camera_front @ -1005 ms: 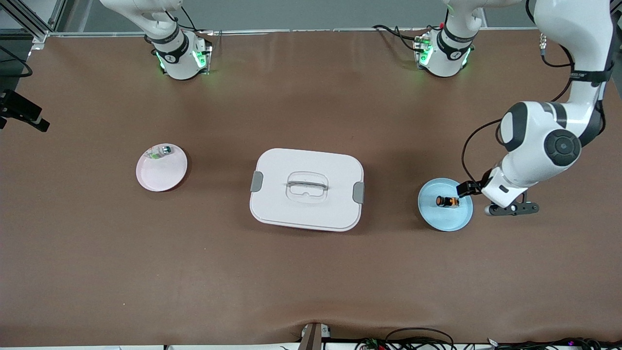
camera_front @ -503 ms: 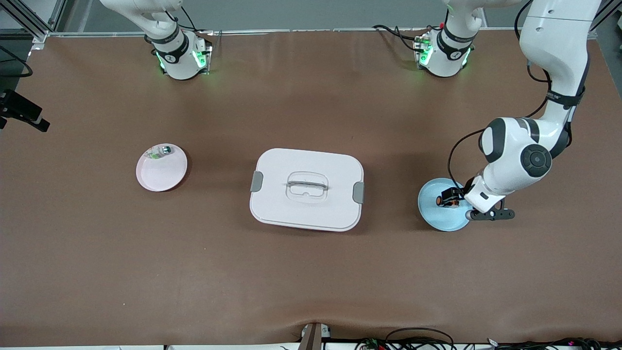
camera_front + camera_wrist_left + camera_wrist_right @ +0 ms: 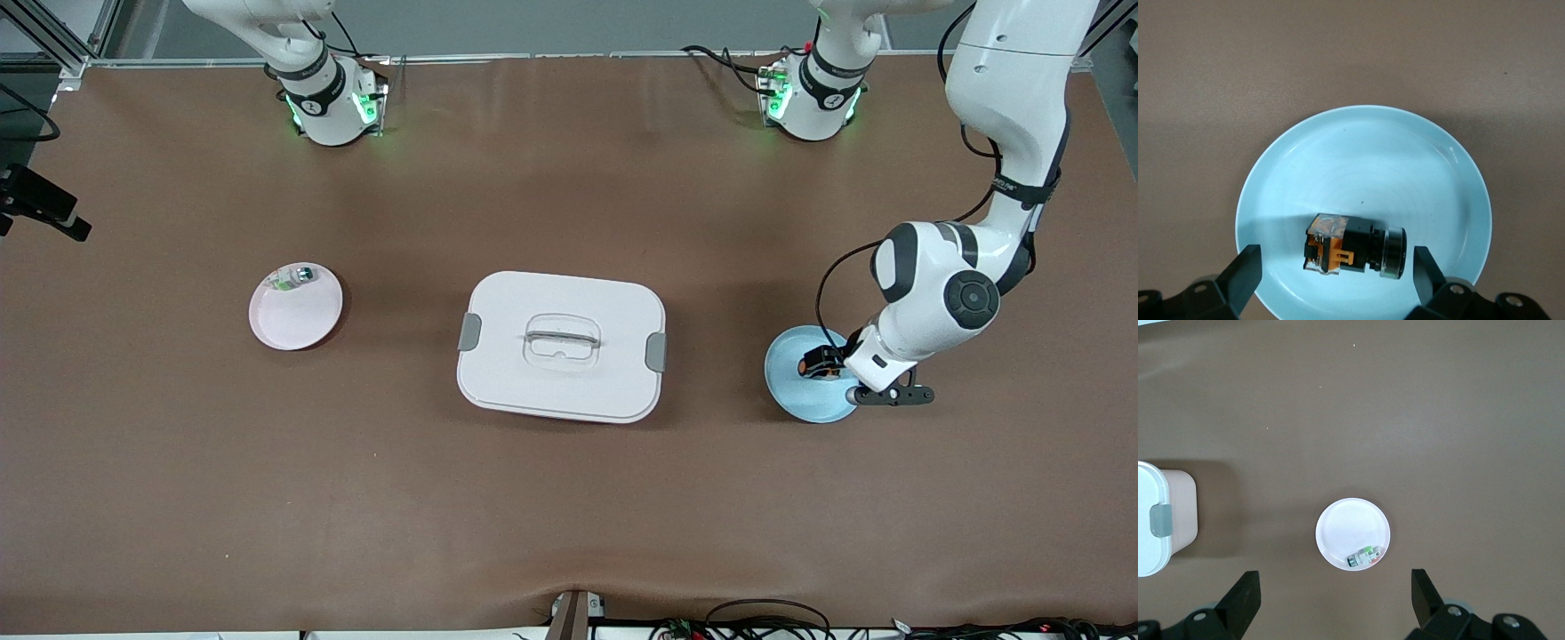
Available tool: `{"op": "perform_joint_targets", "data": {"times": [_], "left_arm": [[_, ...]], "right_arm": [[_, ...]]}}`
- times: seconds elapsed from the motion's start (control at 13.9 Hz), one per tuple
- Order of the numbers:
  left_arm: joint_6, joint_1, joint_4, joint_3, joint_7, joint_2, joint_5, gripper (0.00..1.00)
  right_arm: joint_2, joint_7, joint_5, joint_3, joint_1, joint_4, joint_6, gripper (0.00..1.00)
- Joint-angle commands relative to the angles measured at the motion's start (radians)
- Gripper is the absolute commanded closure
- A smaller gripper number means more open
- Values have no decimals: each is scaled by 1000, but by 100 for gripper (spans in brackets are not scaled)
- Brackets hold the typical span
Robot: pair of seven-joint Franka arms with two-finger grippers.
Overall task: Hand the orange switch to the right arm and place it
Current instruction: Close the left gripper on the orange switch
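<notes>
The orange switch [image 3: 813,364] lies on its side on a light blue plate [image 3: 800,400] toward the left arm's end of the table. In the left wrist view the switch [image 3: 1351,245] shows a black body, orange markings and a round cap end, on the blue plate [image 3: 1365,160]. My left gripper [image 3: 1336,267] is open just over the plate, one finger off each end of the switch, not touching it. In the front view the left hand [image 3: 876,369] covers the fingers. My right gripper [image 3: 1333,588] is open and empty, high over the table near a pink plate.
A white lidded box [image 3: 560,347] with grey latches stands mid-table; its edge shows in the right wrist view [image 3: 1151,520]. The pink plate [image 3: 298,320] toward the right arm's end holds a small clear-green and silver component [image 3: 293,277], also in the right wrist view [image 3: 1365,557].
My left arm has come down, bringing the open gripper just over the blue plate and around the switch. The switch and the right arm have not moved.
</notes>
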Motion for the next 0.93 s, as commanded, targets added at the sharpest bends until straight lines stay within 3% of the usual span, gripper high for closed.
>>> {"op": "perform_joint_targets", "data": {"times": [0.0,0.86], "left_arm": [[33,7,-7,-15,29,13,-22,0],[52,10,-13,-27,43,50,-23,0]], "right_arm": [[20,-3,-14,3,2,29,-14,0],[22,-3,-14,5,5,29,-14,0]]}}
